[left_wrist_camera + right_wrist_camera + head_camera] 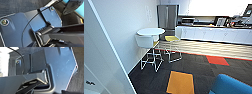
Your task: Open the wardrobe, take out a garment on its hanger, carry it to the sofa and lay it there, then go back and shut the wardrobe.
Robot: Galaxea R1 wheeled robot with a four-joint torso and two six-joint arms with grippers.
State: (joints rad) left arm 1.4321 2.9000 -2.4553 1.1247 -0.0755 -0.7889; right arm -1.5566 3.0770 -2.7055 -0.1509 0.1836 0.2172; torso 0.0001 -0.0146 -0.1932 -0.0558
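Note:
The bright blue sofa [231,86] shows its rounded edge at the near right of the head view. In the left wrist view a dark, cloth-like shape [71,6] lies against bright blue upholstery [81,9]; it may be the black garment, but I cannot tell for sure. A tall white panel [99,57] rises at the near left of the head view. Whether this panel belongs to the wardrobe I cannot tell. Both wrist views look past the robot's own dark plates [25,25] [58,68] to dark carpet.
A round white table [150,31] with a white chair [144,41] and a yellow-seated stool [172,38] stands by the left wall. A steel fridge [167,17] and a long white kitchen counter [214,33] line the back. Orange [181,82] and red [217,60] tiles mark the dark carpet.

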